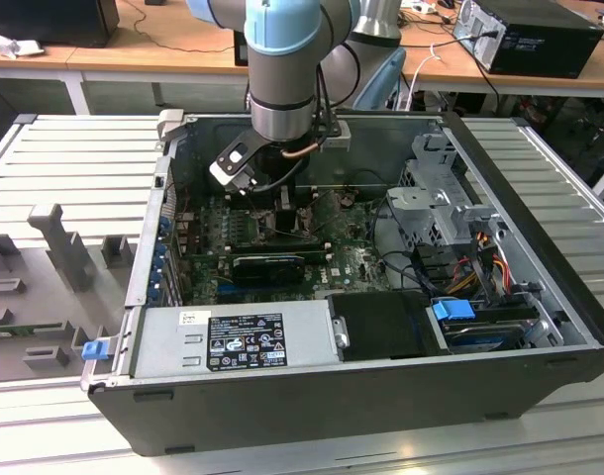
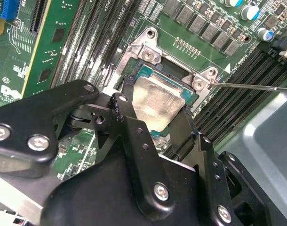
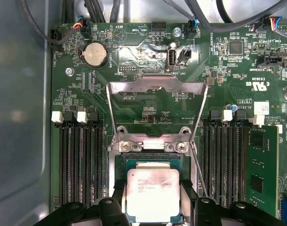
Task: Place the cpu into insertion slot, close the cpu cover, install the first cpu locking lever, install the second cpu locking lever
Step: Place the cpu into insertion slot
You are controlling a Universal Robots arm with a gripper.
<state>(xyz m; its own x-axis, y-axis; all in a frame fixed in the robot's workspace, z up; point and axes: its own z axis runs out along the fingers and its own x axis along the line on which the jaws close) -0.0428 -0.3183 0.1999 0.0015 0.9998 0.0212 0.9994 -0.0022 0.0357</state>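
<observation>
Four steps listed, none judged complete. Inside the open case the arm hangs over the board. The cover stands raised off the slot, so closing is left. The cpu is clamped at two opposite edges by the hand, in or just over the slot; seating cannot be told. One lever is seen unlatched. Memory slots flank the slot closely; the graphics card lies near, not judged blocking.

Cpu and gripper hid most of slot in both wrist views. Gripper covered one cpu edge. Arm hid slot in exterior view.
</observation>
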